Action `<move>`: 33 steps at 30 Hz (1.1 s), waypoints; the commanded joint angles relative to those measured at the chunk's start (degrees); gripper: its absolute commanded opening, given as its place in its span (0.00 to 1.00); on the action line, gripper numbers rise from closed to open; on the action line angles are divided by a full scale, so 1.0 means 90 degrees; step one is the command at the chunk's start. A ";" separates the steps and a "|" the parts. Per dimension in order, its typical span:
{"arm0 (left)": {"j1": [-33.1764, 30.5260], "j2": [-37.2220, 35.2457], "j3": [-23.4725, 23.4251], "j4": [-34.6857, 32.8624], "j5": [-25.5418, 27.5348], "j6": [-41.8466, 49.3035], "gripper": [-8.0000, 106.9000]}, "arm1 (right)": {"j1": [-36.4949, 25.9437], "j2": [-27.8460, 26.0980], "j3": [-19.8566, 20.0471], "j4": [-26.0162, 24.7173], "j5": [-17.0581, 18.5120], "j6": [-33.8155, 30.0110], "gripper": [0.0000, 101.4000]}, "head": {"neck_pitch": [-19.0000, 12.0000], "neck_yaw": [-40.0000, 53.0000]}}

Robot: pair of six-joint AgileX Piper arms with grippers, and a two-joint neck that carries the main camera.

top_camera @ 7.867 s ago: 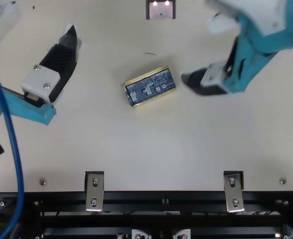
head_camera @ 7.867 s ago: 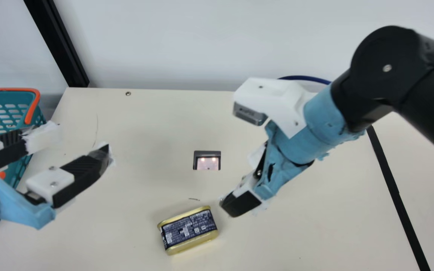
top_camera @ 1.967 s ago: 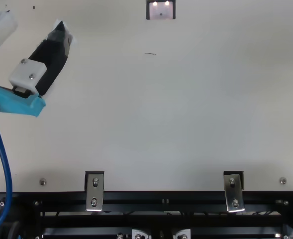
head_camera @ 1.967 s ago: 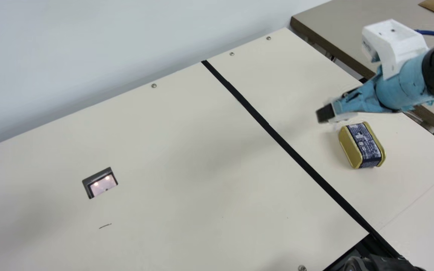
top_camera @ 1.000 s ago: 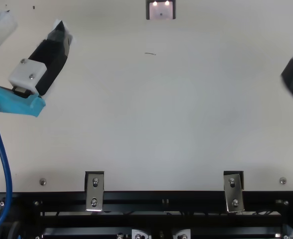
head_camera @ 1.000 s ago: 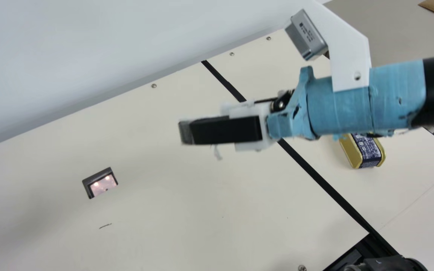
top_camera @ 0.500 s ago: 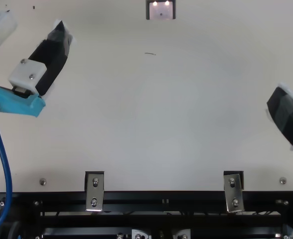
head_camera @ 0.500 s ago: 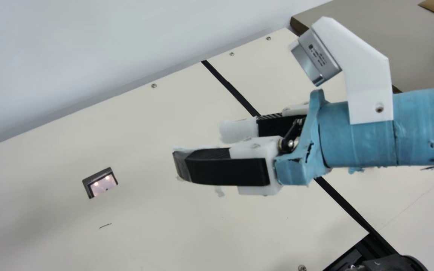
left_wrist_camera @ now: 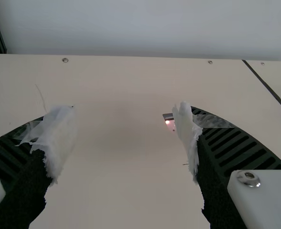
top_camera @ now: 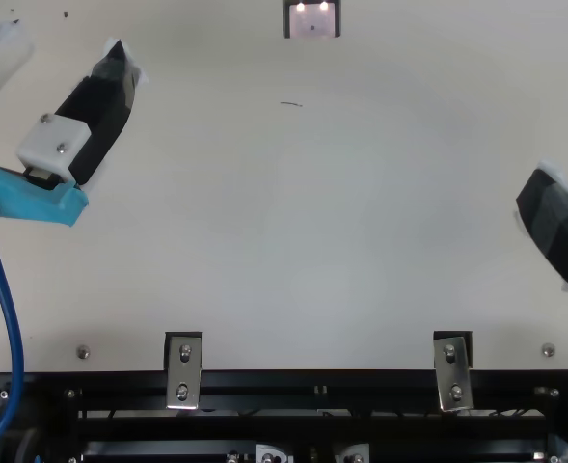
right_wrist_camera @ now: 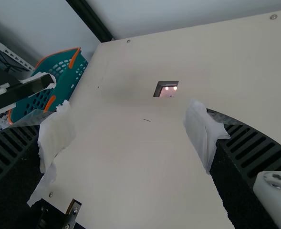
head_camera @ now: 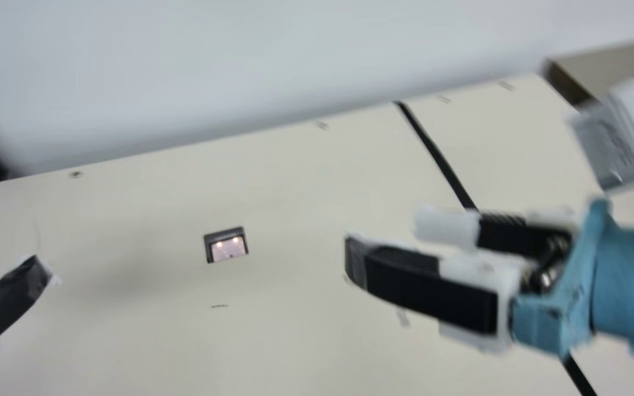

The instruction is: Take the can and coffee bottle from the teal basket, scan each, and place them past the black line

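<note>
Black ribbed left hand (top_camera: 60, 50) and right hand (head_camera: 386, 242), fingers apart above cream desk (head_camera: 295, 341).
A lit, dark-framed scanner (head_camera: 226, 245) is set between them, an orange-rimmed teal basket (right_wrist_camera: 66, 78) beside the desk.

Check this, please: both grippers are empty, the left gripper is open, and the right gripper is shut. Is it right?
Not fully. The right gripper is open, not shut: the right wrist view shows a wide gap between its fingers. The left gripper is open, and both are empty, as you say.
</note>
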 commanded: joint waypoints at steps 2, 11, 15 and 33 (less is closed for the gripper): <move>0.0000 0.0000 0.0000 0.0000 0.0000 0.0000 0.85 | 0.0000 0.0000 0.0000 0.0000 0.0000 0.0000 1.00 | -0.0342 0.0857; 0.0000 0.0000 0.0000 0.0000 0.0000 0.0000 0.85 | 0.0000 0.0000 0.0000 0.0000 0.0000 0.0000 1.00 | -0.0888 0.3347; 0.0000 0.0000 0.0000 0.0000 0.0000 0.0000 0.85 | 0.0000 0.0000 0.0000 0.0000 0.0000 0.0000 1.00 | -0.0946 0.4365; -0.0081 -0.0040 -0.0040 0.0203 -0.0030 -0.0254 0.85 | 0.0000 0.0000 0.0000 0.0000 0.0000 0.0000 1.00 | -0.0969 0.5189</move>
